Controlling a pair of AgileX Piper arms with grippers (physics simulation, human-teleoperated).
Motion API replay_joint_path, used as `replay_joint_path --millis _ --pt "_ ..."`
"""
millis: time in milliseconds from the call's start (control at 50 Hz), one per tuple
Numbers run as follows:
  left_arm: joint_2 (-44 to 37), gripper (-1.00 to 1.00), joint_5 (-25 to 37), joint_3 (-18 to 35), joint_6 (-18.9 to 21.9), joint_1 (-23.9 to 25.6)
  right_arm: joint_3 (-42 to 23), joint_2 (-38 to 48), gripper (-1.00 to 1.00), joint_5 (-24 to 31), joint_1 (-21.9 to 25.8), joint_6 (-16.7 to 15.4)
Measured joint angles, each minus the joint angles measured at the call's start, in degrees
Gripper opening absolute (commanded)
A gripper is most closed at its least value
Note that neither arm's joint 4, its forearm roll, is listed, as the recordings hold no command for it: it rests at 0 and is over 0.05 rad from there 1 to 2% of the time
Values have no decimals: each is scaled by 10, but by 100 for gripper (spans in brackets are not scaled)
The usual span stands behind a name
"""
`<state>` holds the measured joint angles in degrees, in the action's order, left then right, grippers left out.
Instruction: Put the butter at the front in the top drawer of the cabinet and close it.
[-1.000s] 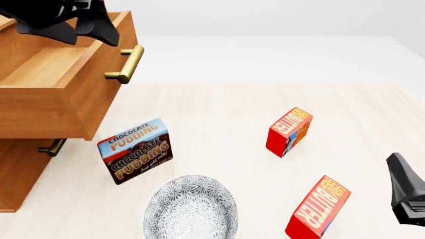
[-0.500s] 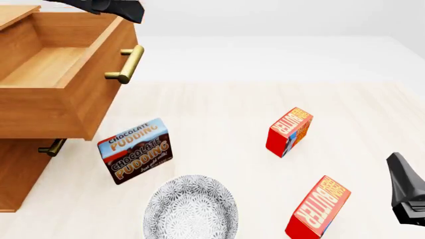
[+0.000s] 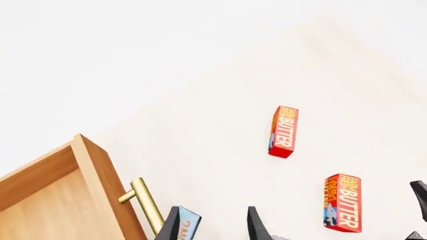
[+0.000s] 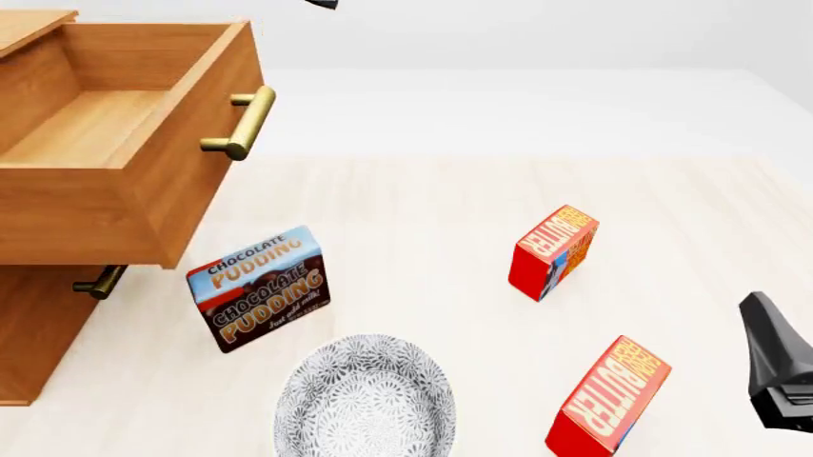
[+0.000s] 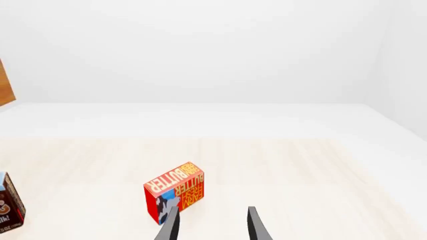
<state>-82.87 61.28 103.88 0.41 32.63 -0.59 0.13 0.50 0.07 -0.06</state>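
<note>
**Two butter cartons on the surface, top drawer open**

Nearest stands the front red "BUTTER" carton (image 4: 608, 398), beside the black right pincer (image 5: 211, 224), fingers parted and empty. One patterned grey plate (image 4: 366, 396), one brown-and-blue chocolate pudding box (image 4: 259, 288), then the second butter carton (image 4: 554, 251). The warm brown wooden top drawer (image 4: 121, 143) of the cabinet (image 4: 32, 333) gapes. The left pincer (image 3: 215, 226), open, has risen almost out of the front view.

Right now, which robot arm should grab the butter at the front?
Probably the left. The right gripper sits open beside the front butter, but the left gripper is already moving, high up to the right of the open top drawer.
</note>
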Motion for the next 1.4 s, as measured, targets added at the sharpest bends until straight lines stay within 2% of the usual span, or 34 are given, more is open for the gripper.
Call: replay_joint_path --millis 400,720,1400 --pt "-66 100 -46 37 -18 61 0 -1 100 0 0 0" --pt "-132 100 -60 81 -23 96 0 0 100 0 0 0" --pt "-279 100 -69 191 -42 129 0 -1 100 1 0 0"
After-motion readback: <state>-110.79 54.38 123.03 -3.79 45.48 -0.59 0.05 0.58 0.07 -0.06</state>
